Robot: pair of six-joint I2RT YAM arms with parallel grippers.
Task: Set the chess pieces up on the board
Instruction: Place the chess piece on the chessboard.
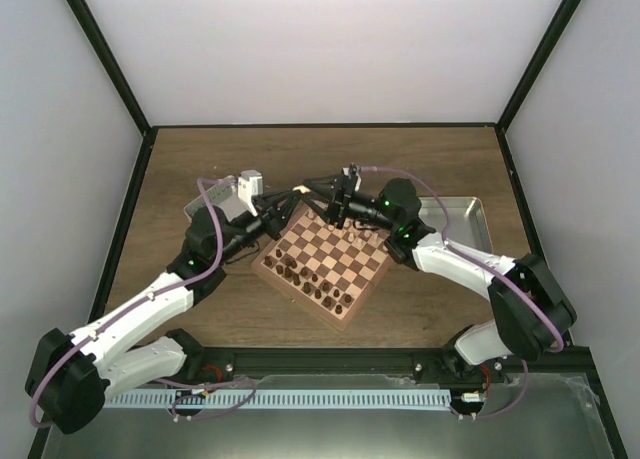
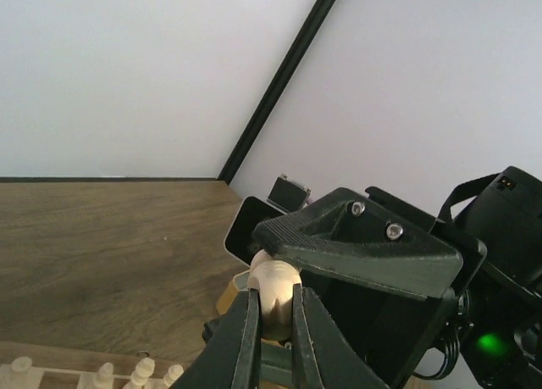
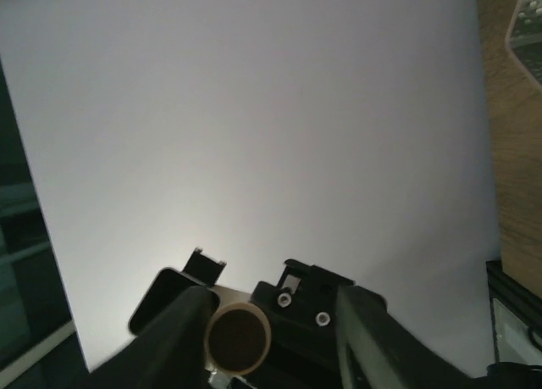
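While the left tool (image 2: 271,321) grips 1 chess piece (image 2: 273,280), 4 stand below.

Top camera looks down over the table (image 1: 440,159); both wrist cameras closely face the same chess piece (image 2: 273,289) from opposite sides.

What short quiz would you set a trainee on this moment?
1. True or false: the left gripper is shut on the light beige wooden chess piece.
2. The fingers of the right gripper are: A) clamped tight on the piece, B) apart, with a gap on one side of the piece.
3. Over which part of the square checked wooden chessboard do the two grippers meet?
Key: 1 true; 2 B; 3 its far corner.
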